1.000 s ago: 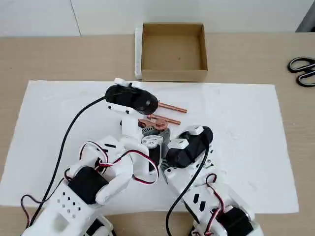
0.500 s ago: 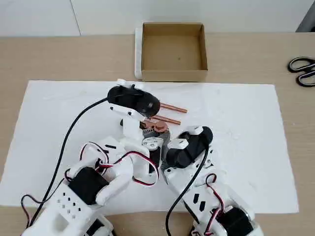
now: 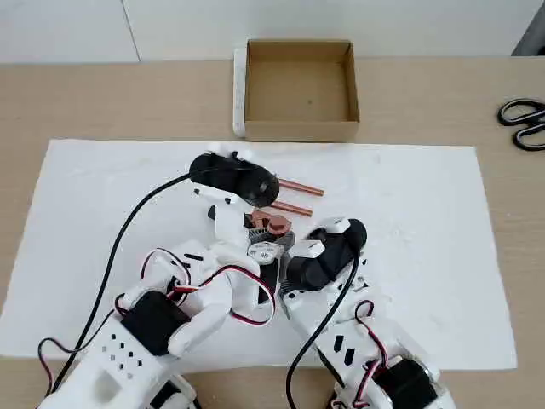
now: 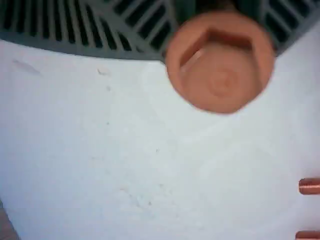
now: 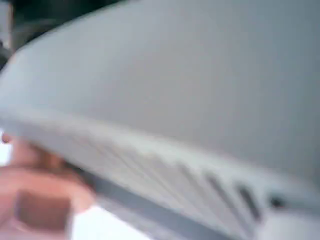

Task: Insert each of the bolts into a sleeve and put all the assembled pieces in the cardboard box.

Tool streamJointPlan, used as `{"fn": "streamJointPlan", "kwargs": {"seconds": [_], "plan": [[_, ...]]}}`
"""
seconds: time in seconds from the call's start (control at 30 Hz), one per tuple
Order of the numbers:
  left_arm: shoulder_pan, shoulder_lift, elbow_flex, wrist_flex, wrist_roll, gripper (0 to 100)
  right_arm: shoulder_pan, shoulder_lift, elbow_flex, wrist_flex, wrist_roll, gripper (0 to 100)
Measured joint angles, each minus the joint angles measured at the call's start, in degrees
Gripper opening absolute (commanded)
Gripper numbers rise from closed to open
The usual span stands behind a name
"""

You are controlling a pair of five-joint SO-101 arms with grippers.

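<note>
Grey ribbed gripper fingers show over the white sheet between my two arms, with a copper bolt head (image 3: 269, 223) among them. In the left wrist view the hex bolt head (image 4: 220, 62) sits between the ribbed fingers of my left gripper. My left gripper (image 3: 255, 213) is at the bolt, under its black wrist motor. My right gripper (image 3: 288, 247) is at the bolt's near right side; a grey ribbed gripper finger shows up close. Two loose copper bolts (image 3: 300, 187) (image 3: 290, 208) lie beyond. The cardboard box (image 3: 298, 129) stands open at the back.
The white sheet (image 3: 426, 221) covers the middle of the wooden table. Scissors (image 3: 523, 123) lie at the far right edge. A white strip (image 3: 239, 94) rests against the box's left wall. Ends of the loose bolts (image 4: 310, 186) show near the left wrist.
My left arm's wrist has moved right and toward the near side, closing over the bolt. The bolt head has shifted a little with it. The right arm has stayed put.
</note>
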Motion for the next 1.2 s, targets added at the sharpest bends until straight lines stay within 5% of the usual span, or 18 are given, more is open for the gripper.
{"fn": "streamJointPlan", "kwargs": {"seconds": [0.9,1.2], "plan": [[0.1,-0.2,-0.1,1.5,0.0,1,-0.1,0.0,0.0,0.0,0.0,0.4],[0.7,-0.3,-0.2,4.8,-0.2,19,0.2,0.0,0.1,0.1,0.0,0.4]]}}
